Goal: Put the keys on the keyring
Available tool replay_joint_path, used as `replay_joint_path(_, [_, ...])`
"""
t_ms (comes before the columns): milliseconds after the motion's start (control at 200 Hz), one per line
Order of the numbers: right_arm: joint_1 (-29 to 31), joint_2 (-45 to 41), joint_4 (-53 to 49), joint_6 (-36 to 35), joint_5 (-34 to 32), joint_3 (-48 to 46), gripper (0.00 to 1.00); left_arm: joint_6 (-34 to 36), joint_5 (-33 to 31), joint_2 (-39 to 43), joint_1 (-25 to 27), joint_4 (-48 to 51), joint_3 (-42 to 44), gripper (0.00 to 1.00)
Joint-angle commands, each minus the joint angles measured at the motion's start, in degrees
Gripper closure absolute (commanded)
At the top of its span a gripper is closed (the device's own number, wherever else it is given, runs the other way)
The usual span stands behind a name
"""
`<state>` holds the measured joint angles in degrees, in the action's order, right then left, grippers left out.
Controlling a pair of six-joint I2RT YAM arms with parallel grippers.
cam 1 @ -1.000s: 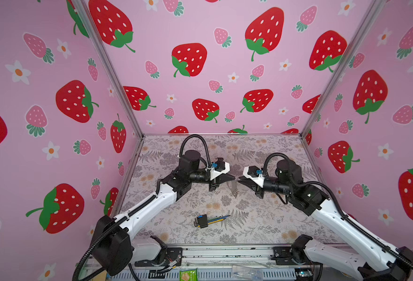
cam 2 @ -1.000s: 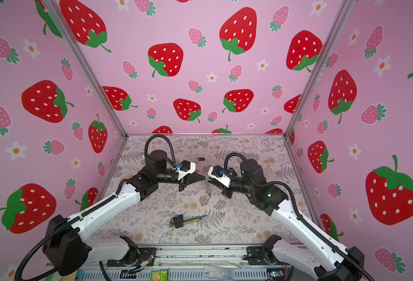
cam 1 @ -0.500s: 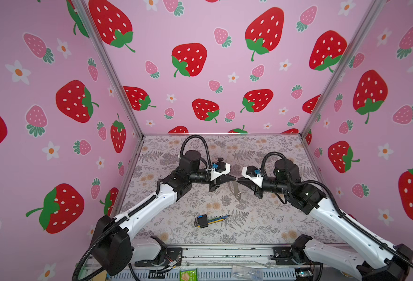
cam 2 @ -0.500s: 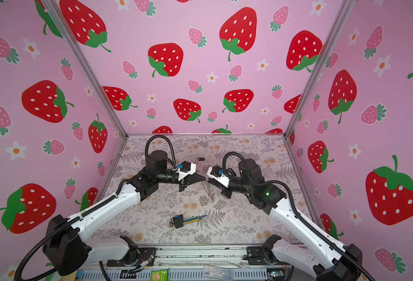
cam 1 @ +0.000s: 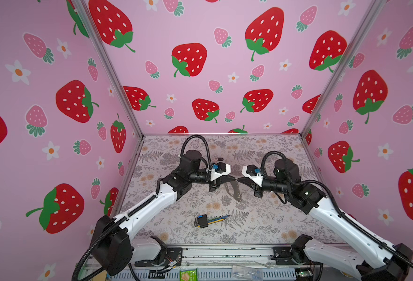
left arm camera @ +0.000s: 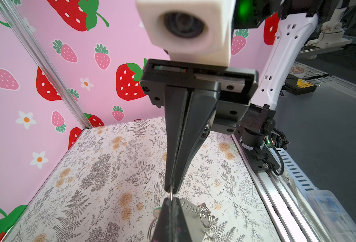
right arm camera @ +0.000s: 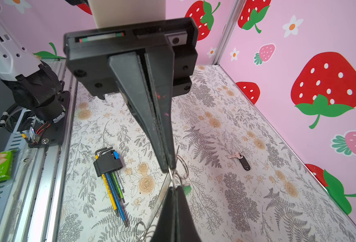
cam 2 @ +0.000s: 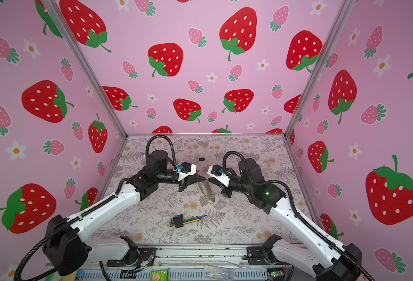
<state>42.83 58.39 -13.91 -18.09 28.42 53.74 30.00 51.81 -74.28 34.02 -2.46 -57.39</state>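
The right jaws have just snapped shut. A second ago they stood slightly apart; now they press flat together, and they sit tip to tip with the left jaws. Pinched at their very tip is what looks like a thin silvery ring of the keyring point(left arm camera: 187, 207). The left jaws, clamped tight throughout, hold that same keyring, its flat grey metal piece dangling beneath. So the ring is gripped from both sides, which I read as steadying or prying it for threading. The green-tagged key point(right arm camera: 186, 189) shows only its tag, just beside the left jaws; whether it already sits on the ring, I cannot tell. All this hangs above and beyond the hex wrench bundle point(right arm camera: 110, 165). The black-tagged key point(right arm camera: 241, 160) lies flat on the tabletop point(right arm camera: 214, 104), well apart from the bundle on its far side, not yet picked up.
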Motion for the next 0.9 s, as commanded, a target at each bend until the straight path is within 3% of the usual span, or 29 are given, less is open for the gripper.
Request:
replay_joint_path(0, [-0.1, 0.1, -0.4, -0.2, 1.2, 2.0, 1.00, 1.8, -1.6, 1.2, 0.2, 1.4, -3.3, 0.97])
replay_joint_path(75, [-0.1, 0.2, -0.7, 0.2, 0.8, 2.1, 1.00, 2.6, -3.6, 1.2, 0.3, 2.7, -3.9, 0.79])
replay_joint_path(225, [-0.1, 1.6, -2.4, 1.3, -0.9, 2.9, 1.00, 6.3, -11.0, 2.8, 0.6, 6.5, -4.5, 0.64])
replay_joint_path(420, [-0.1, 4.7, -7.1, 2.4, -2.4, 5.5, 1.00, 14.6, -22.9, 4.6, 3.6, 14.7, -6.9, 0.64])
replay_joint_path(620, [-0.1, 6.2, -9.9, 3.7, -3.0, 7.6, 1.00, 20.7, -31.0, 4.6, 7.6, 19.4, -9.0, 0.65])
replay_joint_path(896, [0.0, 7.9, -12.6, 5.3, -3.2, 10.1, 1.00, 24.6, -36.5, 2.0, 11.7, 21.8, -11.9, 0.68])
